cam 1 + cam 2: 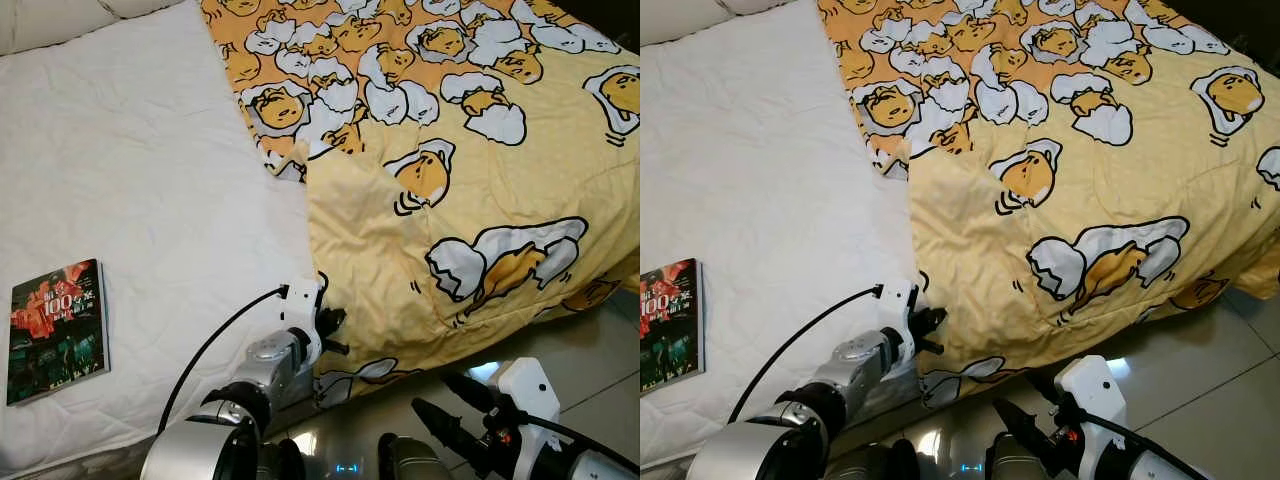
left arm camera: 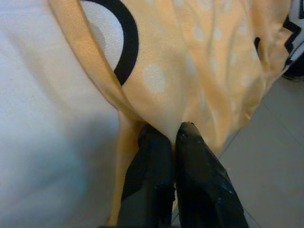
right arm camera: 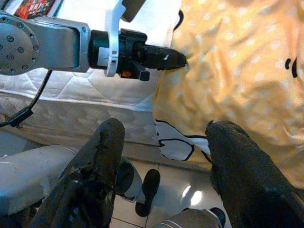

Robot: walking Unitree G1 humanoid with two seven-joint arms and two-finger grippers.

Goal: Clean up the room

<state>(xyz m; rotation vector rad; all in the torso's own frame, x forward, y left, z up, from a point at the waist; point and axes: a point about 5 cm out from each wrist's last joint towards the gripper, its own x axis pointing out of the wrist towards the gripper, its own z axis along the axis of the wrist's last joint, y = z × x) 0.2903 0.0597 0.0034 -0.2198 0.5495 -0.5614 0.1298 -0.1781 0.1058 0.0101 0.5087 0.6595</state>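
A yellow blanket (image 1: 470, 190) printed with egg cartoons covers the right part of the bed and hangs over its near edge. My left gripper (image 1: 338, 330) is shut on the blanket's near edge (image 2: 156, 109) at the mattress side; its fingertips (image 2: 187, 137) pinch a fold of the cloth. My right gripper (image 1: 445, 398) is open high over the tiled floor, above the bed top and in front of the bed's near edge, with nothing between its fingers (image 3: 102, 152). A dark book (image 1: 57, 330) with red print lies on the white mattress at the left.
The white mattress (image 1: 130, 170) is bare on the left, with a pillow edge (image 1: 60, 20) at the far end. Glossy tiled floor (image 1: 590, 360) runs along the bed's near and right sides. A black cable (image 1: 215, 345) loops off my left arm.
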